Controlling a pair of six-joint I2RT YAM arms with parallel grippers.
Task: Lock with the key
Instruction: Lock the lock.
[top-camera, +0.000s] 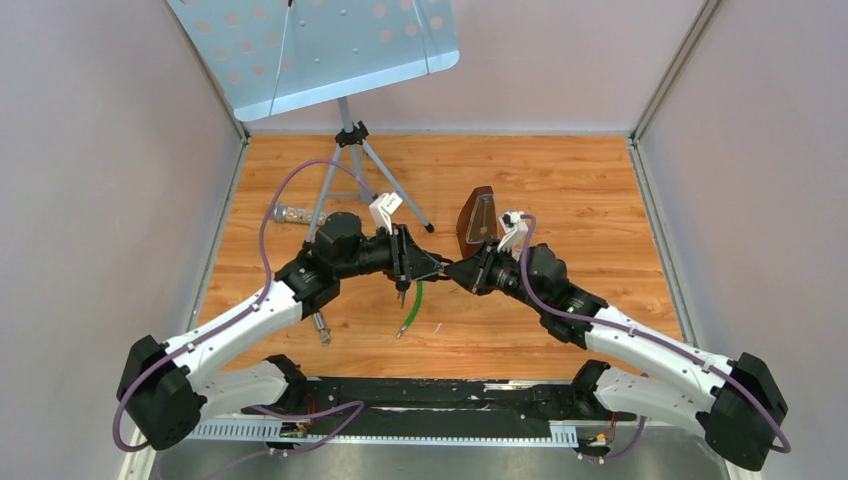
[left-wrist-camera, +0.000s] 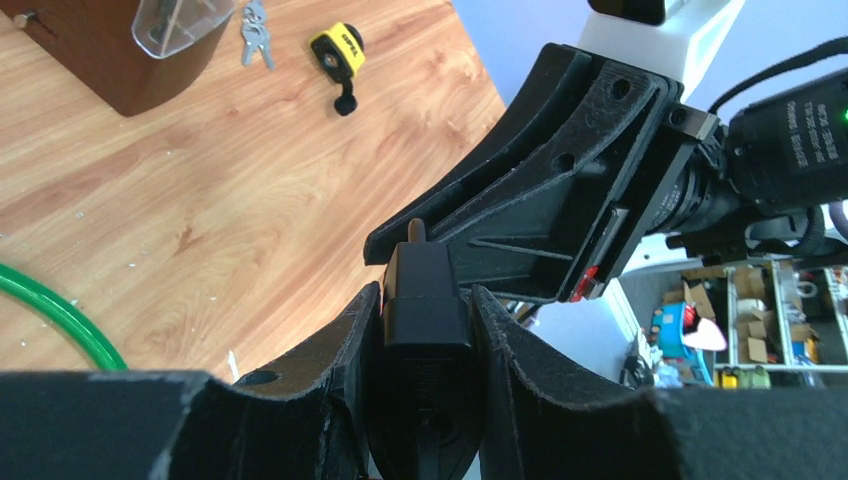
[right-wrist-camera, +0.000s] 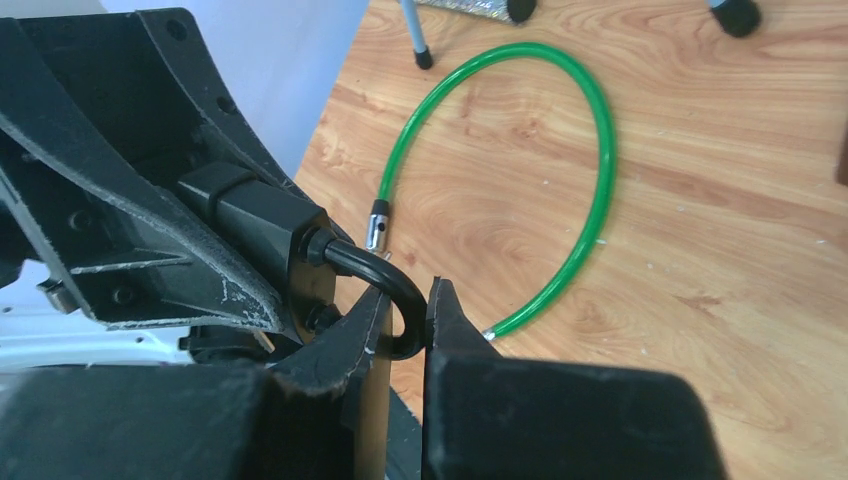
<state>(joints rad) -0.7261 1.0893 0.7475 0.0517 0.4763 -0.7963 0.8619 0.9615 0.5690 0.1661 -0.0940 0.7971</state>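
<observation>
A black padlock (left-wrist-camera: 425, 300) is held in the air between my two grippers over the middle of the table. My left gripper (left-wrist-camera: 426, 305) is shut on the padlock body, shackle end pointing away. My right gripper (right-wrist-camera: 408, 310) is shut on the curved black shackle (right-wrist-camera: 392, 290); the padlock body (right-wrist-camera: 265, 220) shows behind it inside the left fingers (right-wrist-camera: 120, 230). In the top view the left gripper (top-camera: 425, 265) and the right gripper (top-camera: 455, 270) meet tip to tip. A bunch of silver keys (left-wrist-camera: 255, 35) lies on the table beside a brown box (left-wrist-camera: 120, 60).
A green cable loop (right-wrist-camera: 590, 150) lies on the table below the grippers, also in the top view (top-camera: 413, 310). A small yellow and black item (left-wrist-camera: 340, 50) lies near the keys. A tripod stand (top-camera: 350, 140) and a small bottle (top-camera: 290, 213) are at the back left.
</observation>
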